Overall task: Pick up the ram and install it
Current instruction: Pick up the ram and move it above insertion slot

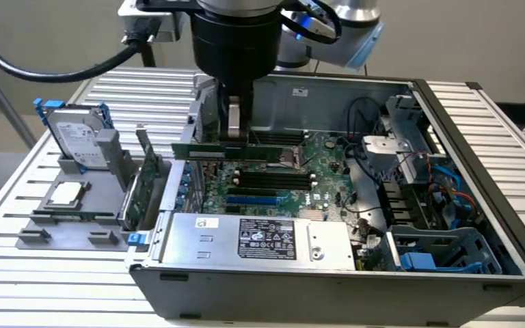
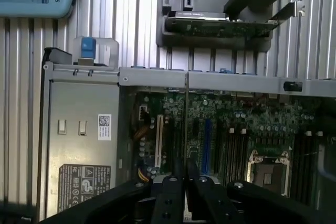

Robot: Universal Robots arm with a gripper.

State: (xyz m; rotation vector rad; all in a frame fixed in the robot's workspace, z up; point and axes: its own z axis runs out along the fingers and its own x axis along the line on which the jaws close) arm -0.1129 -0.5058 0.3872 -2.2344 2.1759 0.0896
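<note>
The ram is a long, thin green stick held level and edge-down. My gripper is shut on its middle. It hangs just above the motherboard inside the open computer case, over the far end of the black memory slots. In the wrist view the ram appears as a thin line running out from between my fingertips, over the board and beside the blue slot.
A silver power supply fills the case's near end, and cables and drive bays its right. Left of the case, a grey holder carries a hard drive, a square processor chip and an upright green expansion card.
</note>
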